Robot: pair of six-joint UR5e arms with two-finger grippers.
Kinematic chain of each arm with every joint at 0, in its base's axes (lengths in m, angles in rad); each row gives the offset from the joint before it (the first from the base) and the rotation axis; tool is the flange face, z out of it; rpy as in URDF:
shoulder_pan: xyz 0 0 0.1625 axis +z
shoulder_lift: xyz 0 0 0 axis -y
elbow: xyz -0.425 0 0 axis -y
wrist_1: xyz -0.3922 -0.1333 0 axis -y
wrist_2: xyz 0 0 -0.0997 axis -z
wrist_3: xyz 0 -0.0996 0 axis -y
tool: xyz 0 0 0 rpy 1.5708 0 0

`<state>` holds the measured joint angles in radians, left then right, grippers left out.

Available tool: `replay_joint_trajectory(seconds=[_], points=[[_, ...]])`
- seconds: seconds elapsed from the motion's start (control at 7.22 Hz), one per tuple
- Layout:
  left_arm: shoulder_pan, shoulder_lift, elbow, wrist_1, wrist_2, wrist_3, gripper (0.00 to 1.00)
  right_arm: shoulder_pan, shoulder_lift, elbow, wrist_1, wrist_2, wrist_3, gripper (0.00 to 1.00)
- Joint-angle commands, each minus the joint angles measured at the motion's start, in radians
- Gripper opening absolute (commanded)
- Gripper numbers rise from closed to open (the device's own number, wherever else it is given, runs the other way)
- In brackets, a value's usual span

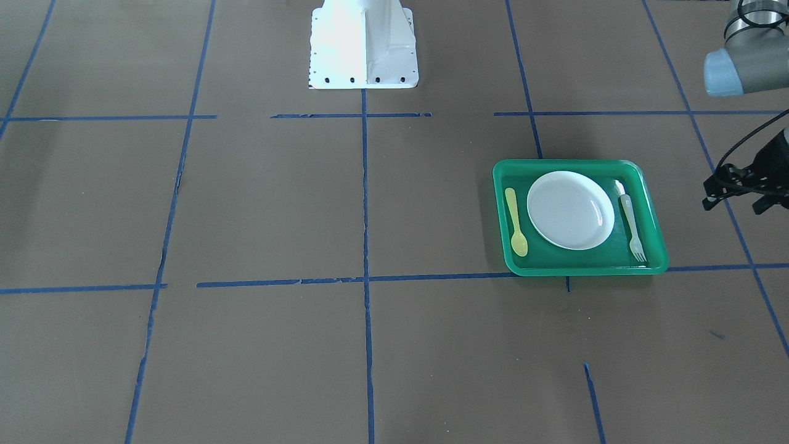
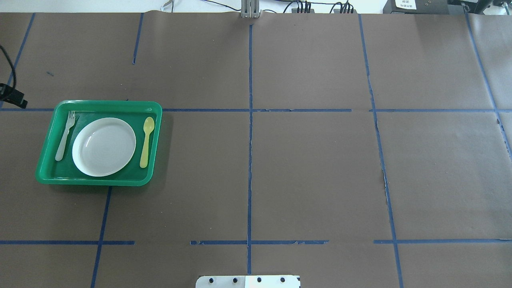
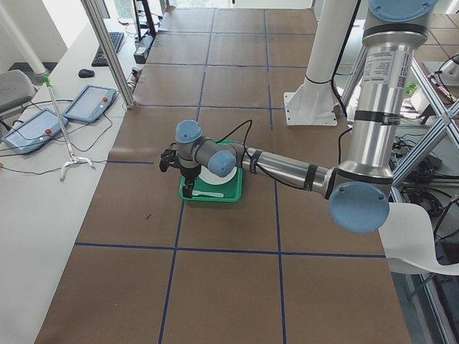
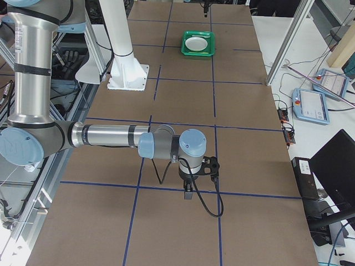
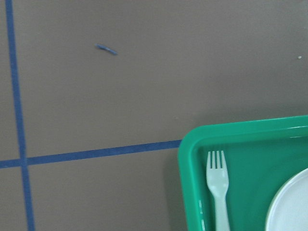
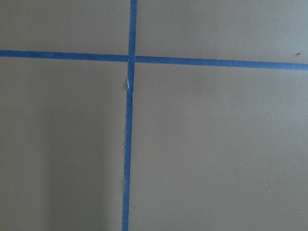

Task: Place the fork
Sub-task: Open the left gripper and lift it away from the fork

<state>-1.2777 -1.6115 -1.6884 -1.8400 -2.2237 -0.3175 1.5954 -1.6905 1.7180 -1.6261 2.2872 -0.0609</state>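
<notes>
The pale translucent fork lies flat in the green tray, along its left side, beside the white plate. It also shows in the front view and in the left wrist view, tines pointing away from the robot. My left gripper hangs over the tray's outer edge near the fork; it shows in the left side view and the front view, and it is open. My right gripper hovers over bare table far from the tray; it is open too.
A yellow spoon lies in the tray on the plate's other side. The robot's white base stands at the table's middle edge. Blue tape lines cross the brown table cover.
</notes>
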Motion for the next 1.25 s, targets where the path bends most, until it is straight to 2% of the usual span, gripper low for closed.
replay_joint_trajectory(seconds=[0.0, 0.28, 0.42, 0.69, 0.83, 1.11], points=[[-0.188, 0.051, 0.01, 0.058, -0.031, 0.263, 0.96, 0.0, 0.0, 0.0, 0.0, 0.0, -0.001, 1.0], [-0.331, 0.013, 0.001, 0.286, -0.031, 0.482, 0.98, 0.0, 0.0, 0.0, 0.0, 0.0, 0.001, 1.0], [-0.35, -0.014, -0.007, 0.371, -0.031, 0.5, 0.99, 0.001, 0.0, 0.0, 0.0, 0.0, 0.0, 1.0], [-0.353, 0.054, -0.028, 0.384, -0.051, 0.511, 1.0, 0.0, 0.0, 0.0, 0.0, 0.0, 0.001, 1.0], [-0.356, 0.07, -0.036, 0.381, -0.107, 0.509, 1.0, 0.0, 0.0, 0.0, 0.0, 0.0, 0.001, 1.0], [-0.356, 0.076, -0.027, 0.358, -0.113, 0.502, 1.0, 0.0, 0.0, 0.0, 0.0, 0.0, -0.001, 1.0]])
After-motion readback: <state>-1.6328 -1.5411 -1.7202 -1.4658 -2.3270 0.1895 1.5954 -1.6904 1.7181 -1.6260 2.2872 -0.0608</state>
